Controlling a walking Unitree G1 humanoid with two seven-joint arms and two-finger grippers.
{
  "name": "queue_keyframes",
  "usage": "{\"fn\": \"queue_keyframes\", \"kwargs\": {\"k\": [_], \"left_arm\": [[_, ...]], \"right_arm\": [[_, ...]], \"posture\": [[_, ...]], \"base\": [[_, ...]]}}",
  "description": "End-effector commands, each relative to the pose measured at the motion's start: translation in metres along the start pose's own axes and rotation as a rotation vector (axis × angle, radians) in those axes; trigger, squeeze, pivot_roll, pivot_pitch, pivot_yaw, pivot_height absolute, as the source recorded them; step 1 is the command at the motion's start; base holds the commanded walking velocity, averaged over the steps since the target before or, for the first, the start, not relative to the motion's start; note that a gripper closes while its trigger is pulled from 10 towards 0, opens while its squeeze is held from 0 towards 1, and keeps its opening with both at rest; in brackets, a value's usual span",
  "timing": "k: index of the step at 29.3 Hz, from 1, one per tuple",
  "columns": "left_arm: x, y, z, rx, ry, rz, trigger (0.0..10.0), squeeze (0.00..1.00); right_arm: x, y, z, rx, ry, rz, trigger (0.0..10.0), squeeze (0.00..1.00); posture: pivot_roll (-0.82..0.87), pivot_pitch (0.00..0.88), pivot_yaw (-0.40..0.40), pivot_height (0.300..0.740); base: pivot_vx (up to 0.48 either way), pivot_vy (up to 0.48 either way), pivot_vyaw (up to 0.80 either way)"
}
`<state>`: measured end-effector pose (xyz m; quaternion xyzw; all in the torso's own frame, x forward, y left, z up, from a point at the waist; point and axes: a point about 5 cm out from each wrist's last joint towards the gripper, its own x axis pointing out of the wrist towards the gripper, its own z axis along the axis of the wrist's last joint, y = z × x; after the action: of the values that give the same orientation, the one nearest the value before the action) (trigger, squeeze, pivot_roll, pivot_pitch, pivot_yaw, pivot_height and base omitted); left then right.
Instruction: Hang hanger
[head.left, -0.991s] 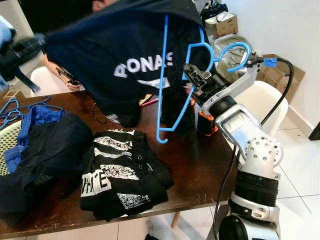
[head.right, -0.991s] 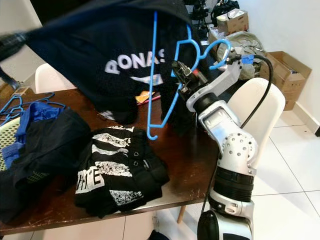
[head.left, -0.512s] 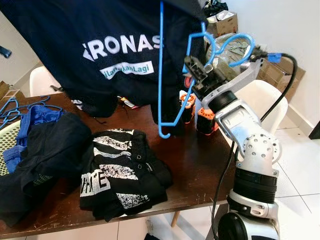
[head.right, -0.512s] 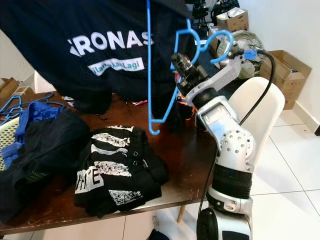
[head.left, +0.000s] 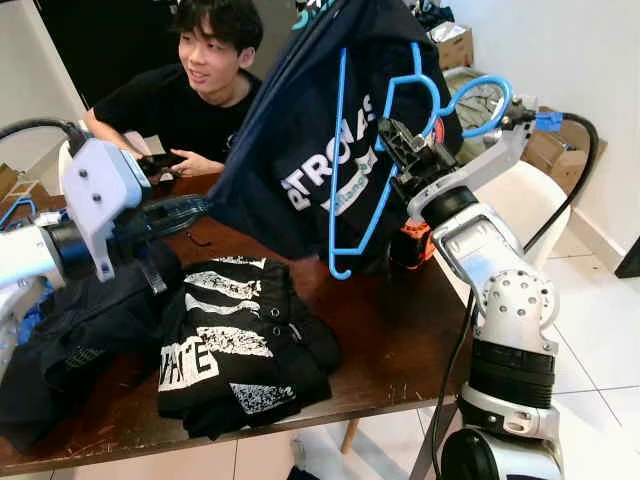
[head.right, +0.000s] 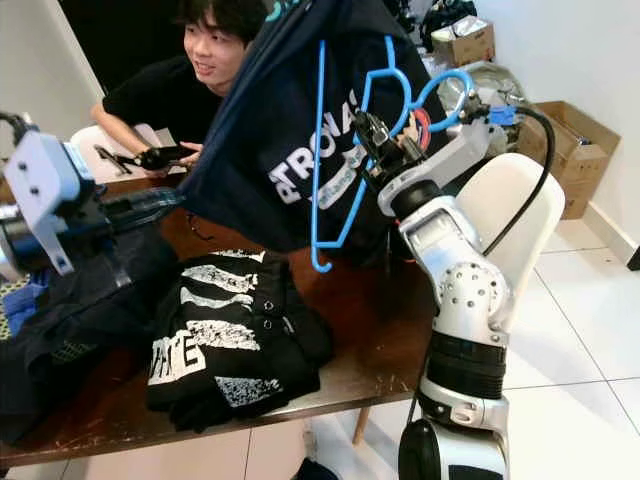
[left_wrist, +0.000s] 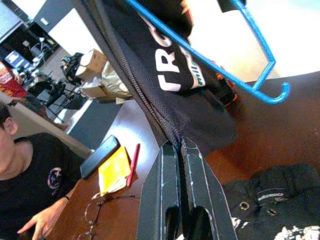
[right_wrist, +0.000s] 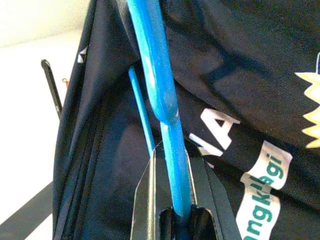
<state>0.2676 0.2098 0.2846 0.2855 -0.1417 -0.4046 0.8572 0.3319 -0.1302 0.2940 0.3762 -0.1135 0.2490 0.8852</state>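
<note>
At nine o'clock in the head views we see our left pincer (head.left: 165, 215), its black fingers (left_wrist: 165, 180) clenched on the lower hem of a dark navy T-shirt with white lettering (head.left: 320, 150). The left wrist view shows the seam of the cloth pinched right between the two fingertips. Beneath that arm, on the dark brown wooden surface (head.left: 400, 340), lies a heap of dark blue garments (head.left: 90, 310). Just beside it, towards six o'clock, lies a folded black shirt with white print (head.left: 240, 345).

At eleven o'clock a person in a black T-shirt (head.left: 190, 105) sits on the far side of the surface, one hand resting near a dark phone (left_wrist: 100, 156). The left wrist view also shows a yellow pad (left_wrist: 114, 172) and a red pen (left_wrist: 133, 161) by that phone.

The navy T-shirt is lifted off the surface and stretches from our left pincer up towards twelve o'clock. The bright blue plastic hanger (head.left: 345, 200) is held in the air against this shirt, its hook curling at one o'clock. Our right pincer (head.left: 405, 160) grasps the hanger at about two o'clock; the right wrist view shows the blue bar gripped between the fingers. An orange and black object (head.left: 410, 245) stands on the surface below it. At three o'clock stands a white chair (head.left: 530, 200), with brown cardboard boxes (head.right: 565, 140) beyond.
</note>
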Motion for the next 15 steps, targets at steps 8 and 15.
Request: {"fn": "queue_keyframes", "kwargs": {"k": [8, 15], "left_arm": [[0.005, -0.032, -0.011, -0.131, 0.042, -0.168, 10.0, 0.0], [0.018, -0.035, 0.004, -0.169, -0.076, -0.151, 10.0, 0.0]], "right_arm": [[0.001, 0.009, 0.028, -0.047, -0.193, 0.024, 10.0, 0.0], [0.0, 0.01, 0.021, -0.113, -0.162, 0.034, 10.0, 0.0]], "posture": [[0.07, 0.0, 0.046, 0.74], [0.07, 0.0, 0.047, 0.74]], "base": [[0.0, 0.0, 0.0], [0.0, 0.0, 0.0]]}}
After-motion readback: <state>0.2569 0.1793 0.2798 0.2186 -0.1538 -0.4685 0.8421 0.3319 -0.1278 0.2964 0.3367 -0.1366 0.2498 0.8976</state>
